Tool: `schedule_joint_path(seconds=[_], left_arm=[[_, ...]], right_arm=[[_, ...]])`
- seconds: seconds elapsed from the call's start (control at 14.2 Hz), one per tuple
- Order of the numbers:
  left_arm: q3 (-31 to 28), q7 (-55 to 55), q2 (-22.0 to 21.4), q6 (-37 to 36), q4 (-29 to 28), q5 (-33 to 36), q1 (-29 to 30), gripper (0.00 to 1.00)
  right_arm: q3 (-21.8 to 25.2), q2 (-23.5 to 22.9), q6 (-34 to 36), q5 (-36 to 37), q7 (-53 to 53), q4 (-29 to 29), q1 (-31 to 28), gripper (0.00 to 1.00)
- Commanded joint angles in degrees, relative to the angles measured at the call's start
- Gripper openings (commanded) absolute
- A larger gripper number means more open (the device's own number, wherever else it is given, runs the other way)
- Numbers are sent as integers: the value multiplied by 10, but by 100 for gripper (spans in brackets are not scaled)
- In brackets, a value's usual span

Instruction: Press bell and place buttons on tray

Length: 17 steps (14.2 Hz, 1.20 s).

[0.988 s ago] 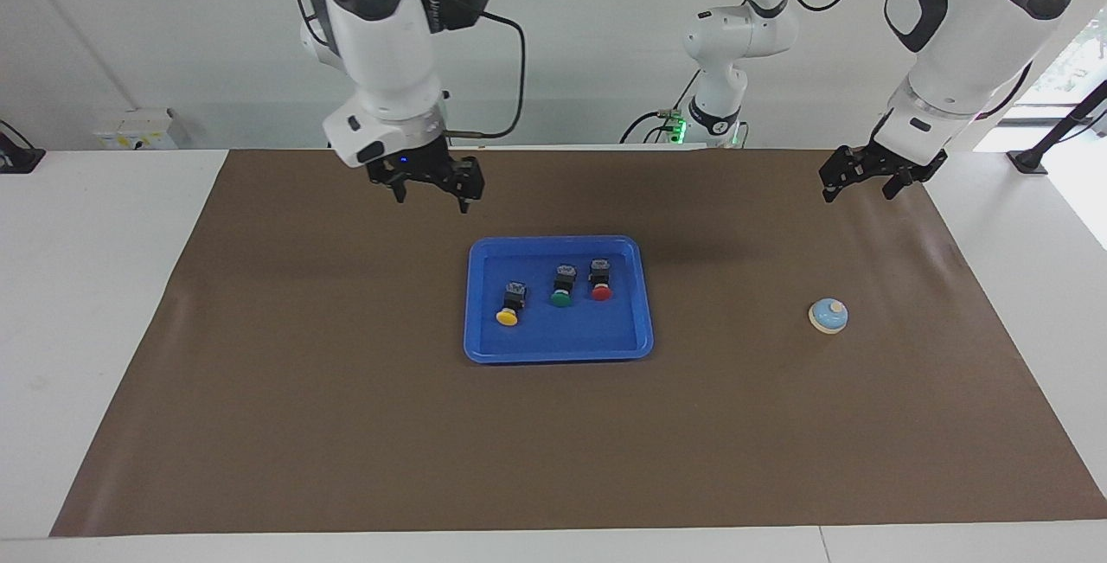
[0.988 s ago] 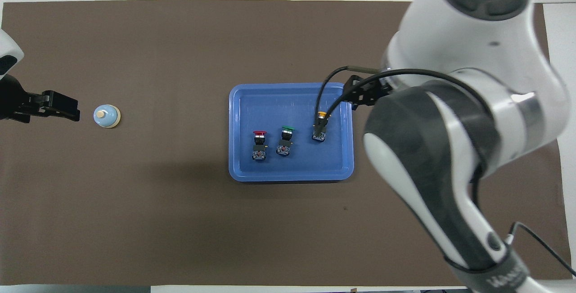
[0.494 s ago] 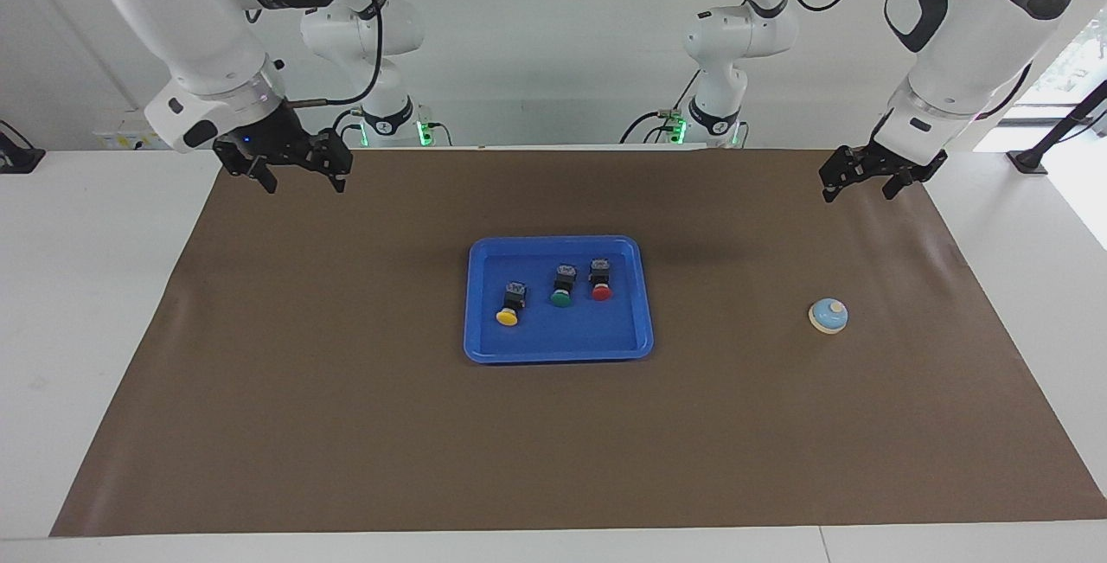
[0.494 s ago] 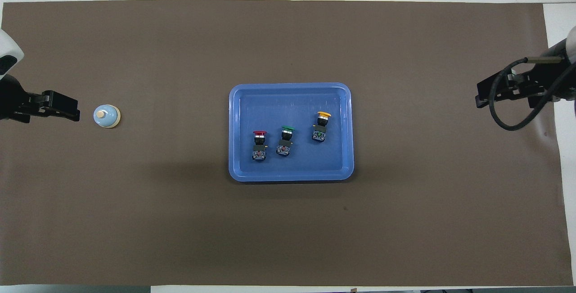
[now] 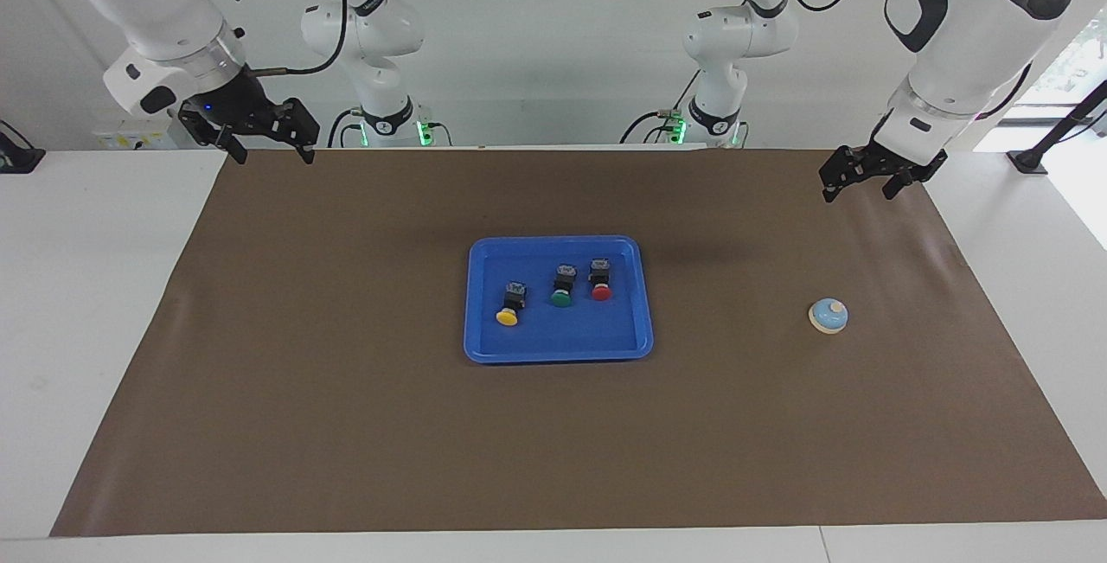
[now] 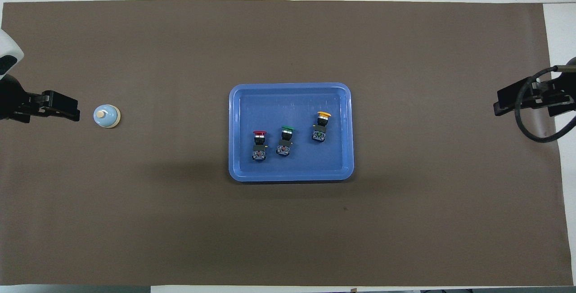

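Observation:
The blue tray (image 5: 558, 340) (image 6: 288, 99) lies mid-table on the brown mat. In it lie three buttons: yellow (image 5: 508, 310) (image 6: 321, 124), green (image 5: 561, 293) (image 6: 285, 137) and red (image 5: 601, 286) (image 6: 259, 140). The light-blue bell (image 5: 828, 315) (image 6: 106, 116) stands on the mat toward the left arm's end. My left gripper (image 5: 858, 189) (image 6: 67, 109) is open and empty, up in the air beside the bell. My right gripper (image 5: 270, 150) (image 6: 501, 104) is open and empty, raised over the mat's edge at the right arm's end.
The brown mat (image 5: 346, 425) covers most of the white table (image 5: 86, 286). Two more robot arms (image 5: 726, 35) stand at the table's edge nearest the robots. A small power box (image 5: 130, 135) sits on the table at the right arm's end.
My right gripper has swung from beside the tray out to the right arm's end of the mat, empty. The left arm, buttons and bell have not moved.

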<state>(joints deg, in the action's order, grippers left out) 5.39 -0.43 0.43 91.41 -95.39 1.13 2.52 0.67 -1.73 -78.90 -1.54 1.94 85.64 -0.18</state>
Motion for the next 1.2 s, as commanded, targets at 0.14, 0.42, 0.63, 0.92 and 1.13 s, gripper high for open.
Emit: schedule_joint_path(seconds=[0.14,0.42,0.63,0.92,1.13], left_arm=[[-2,3,-10,0,-6,-1,0,100],[-2,3,-10,0,-6,-1,0,100],[-2,3,-10,0,-6,-1,0,100],[-2,3,-10,0,-6,-1,0,100],[-2,3,-10,0,-6,-1,0,100]], right_arm=[[-15,20,-29,16,-30,35,-18,100],[-19,20,-33,35,-31,34,-17,100],[-19,20,-34,35,-27,34,-13,100],[-13,23,-24,32,-26,35,-20,100],[-14,23,-23,32,-26,36,-15,100]])
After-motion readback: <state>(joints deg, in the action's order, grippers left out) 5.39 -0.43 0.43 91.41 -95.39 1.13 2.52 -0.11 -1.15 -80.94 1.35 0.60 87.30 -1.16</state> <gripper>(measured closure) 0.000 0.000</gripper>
